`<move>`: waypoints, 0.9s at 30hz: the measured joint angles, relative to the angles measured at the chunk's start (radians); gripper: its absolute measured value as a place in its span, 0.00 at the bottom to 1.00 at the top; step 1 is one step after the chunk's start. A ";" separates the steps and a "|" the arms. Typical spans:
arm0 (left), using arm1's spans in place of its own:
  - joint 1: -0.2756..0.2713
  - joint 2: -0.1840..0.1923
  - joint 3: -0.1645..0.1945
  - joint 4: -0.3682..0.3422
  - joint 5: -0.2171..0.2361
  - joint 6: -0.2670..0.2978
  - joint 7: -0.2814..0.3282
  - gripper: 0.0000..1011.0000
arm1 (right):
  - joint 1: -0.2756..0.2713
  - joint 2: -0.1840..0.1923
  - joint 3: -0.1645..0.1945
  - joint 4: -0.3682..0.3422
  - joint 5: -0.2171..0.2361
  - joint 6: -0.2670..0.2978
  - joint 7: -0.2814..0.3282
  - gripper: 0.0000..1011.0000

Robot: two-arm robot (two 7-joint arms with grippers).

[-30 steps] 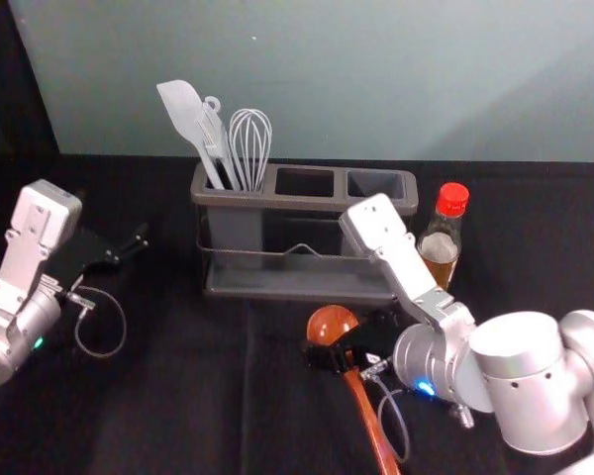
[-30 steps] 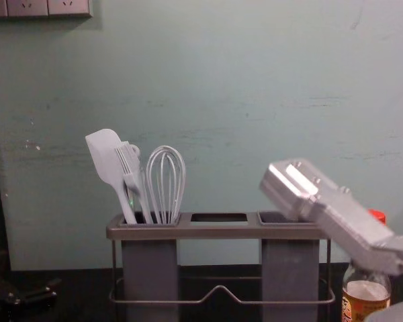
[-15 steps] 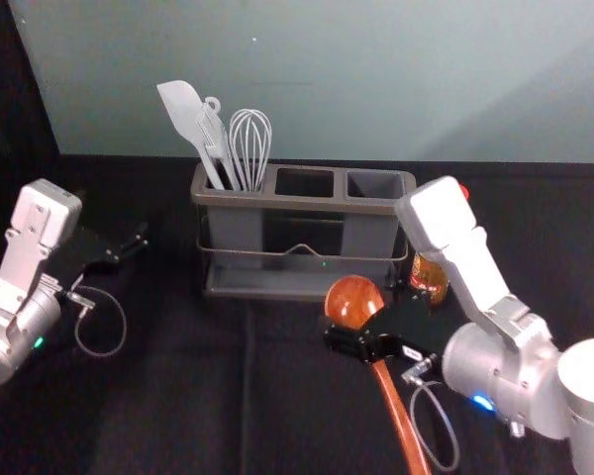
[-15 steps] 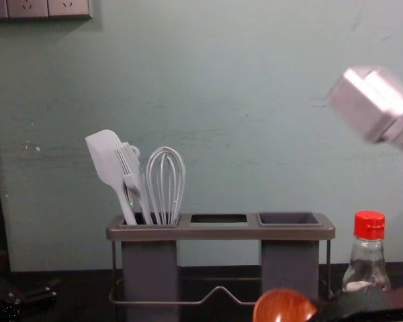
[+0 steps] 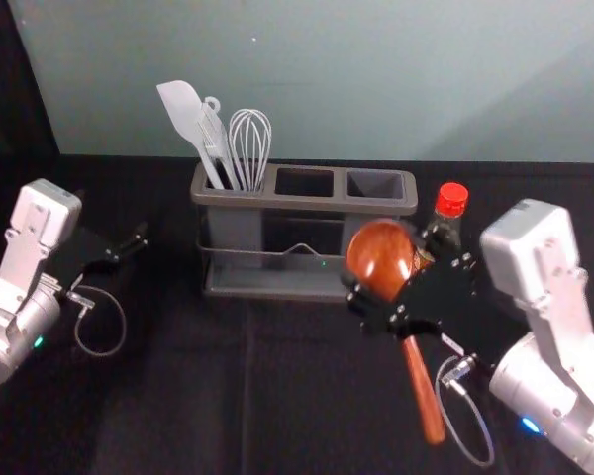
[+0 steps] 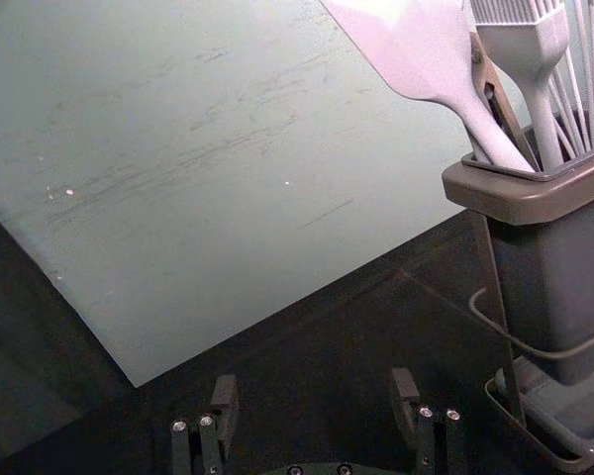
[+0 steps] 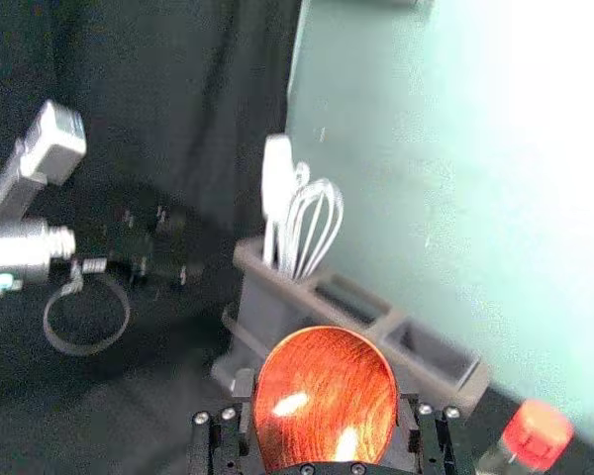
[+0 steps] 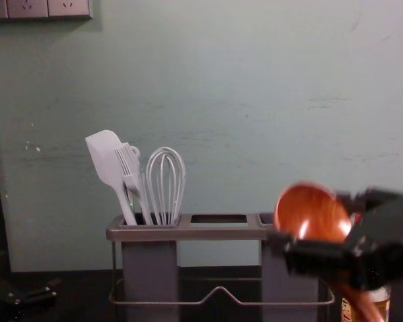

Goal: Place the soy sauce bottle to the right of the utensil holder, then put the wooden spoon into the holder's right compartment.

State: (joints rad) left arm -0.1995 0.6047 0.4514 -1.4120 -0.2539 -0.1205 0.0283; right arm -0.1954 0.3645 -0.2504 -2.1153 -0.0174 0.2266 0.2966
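Wooden spoon [image 5: 376,252] has risen w/ my R gripper [image 5: 390,263], clamped on it, near holder's [image 5: 302,202] right end; L gripper [image 5: 131,245] idle at left, fingers apart

High head, level chest views toward holder [image 5: 302,203]

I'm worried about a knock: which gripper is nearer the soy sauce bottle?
Right. The right gripper, holding the wooden spoon, is in front of the bottle; the left gripper is off to the holder's left.
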 joint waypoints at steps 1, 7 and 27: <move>0.000 0.000 0.000 0.000 0.000 0.000 0.000 0.99 | -0.006 0.000 0.003 0.002 0.000 -0.029 -0.005 0.83; 0.000 0.000 0.000 0.000 0.000 0.000 0.000 0.99 | -0.043 -0.015 0.018 0.036 -0.013 -0.250 -0.053 0.83; 0.000 0.000 0.000 0.000 0.000 0.000 0.000 0.99 | -0.004 -0.080 0.058 0.130 -0.062 -0.474 -0.106 0.83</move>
State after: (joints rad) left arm -0.1995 0.6047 0.4513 -1.4120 -0.2540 -0.1205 0.0283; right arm -0.1999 0.2845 -0.1924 -1.9857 -0.0789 -0.2469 0.1911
